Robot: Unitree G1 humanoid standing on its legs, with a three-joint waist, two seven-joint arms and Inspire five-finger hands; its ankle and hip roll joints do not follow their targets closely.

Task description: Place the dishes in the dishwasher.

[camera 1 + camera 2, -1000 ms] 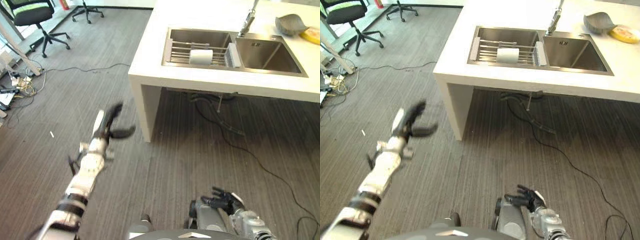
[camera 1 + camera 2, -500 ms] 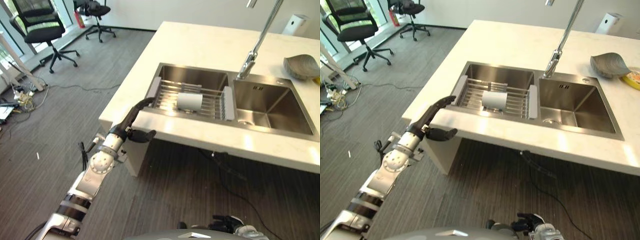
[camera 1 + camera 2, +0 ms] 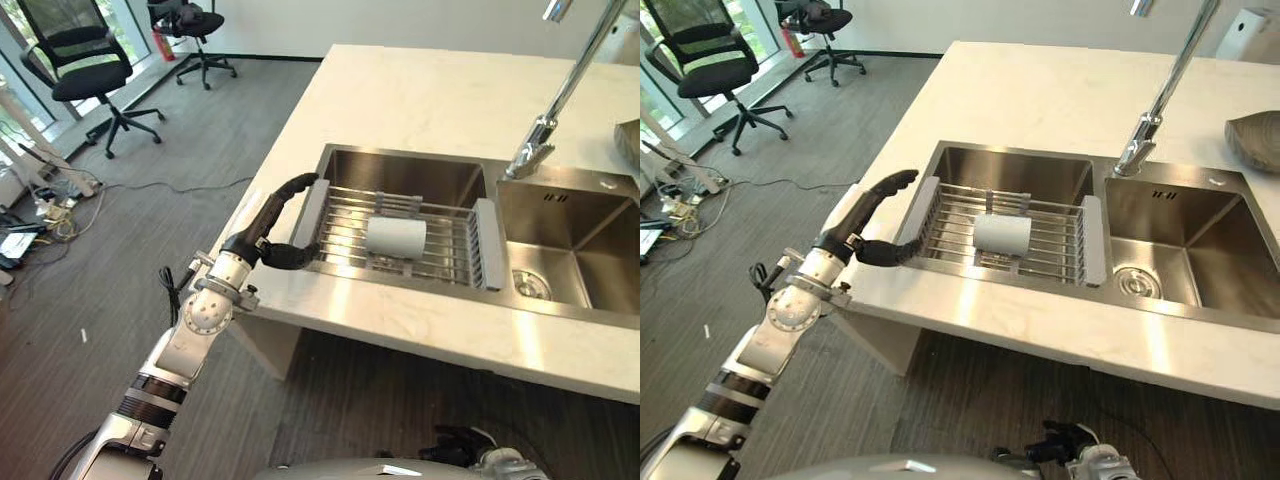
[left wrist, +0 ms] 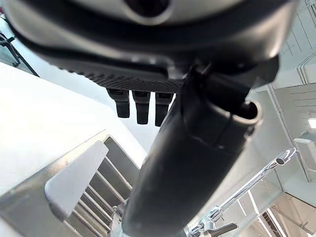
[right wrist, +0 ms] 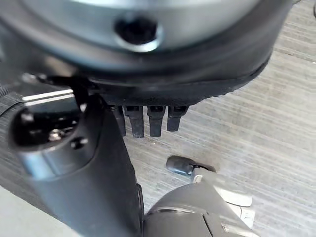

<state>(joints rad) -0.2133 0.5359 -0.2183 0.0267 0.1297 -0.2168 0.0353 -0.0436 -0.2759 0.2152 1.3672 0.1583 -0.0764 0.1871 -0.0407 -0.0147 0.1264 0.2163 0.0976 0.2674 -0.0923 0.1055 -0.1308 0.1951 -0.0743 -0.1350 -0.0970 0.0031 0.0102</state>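
A white cup (image 3: 396,238) lies on its side on the wire rack (image 3: 440,262) in the sink's left basin (image 3: 420,176). The left hand (image 3: 268,226), fingers relaxed and empty, has risen from floor level to the rack's near end, still open. The right hand (image 5: 148,118) hangs low, fingers straight.

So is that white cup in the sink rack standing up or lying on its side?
On its side: the white cup lies across the bars of the rack, its round end facing sideways.

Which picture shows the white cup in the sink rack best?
The right eye view: the white cup lies on its side on the rack, whole and unblocked. The left eye view shows it about as well. The left wrist view shows the rack's end, not the cup; the right wrist view faces the floor.
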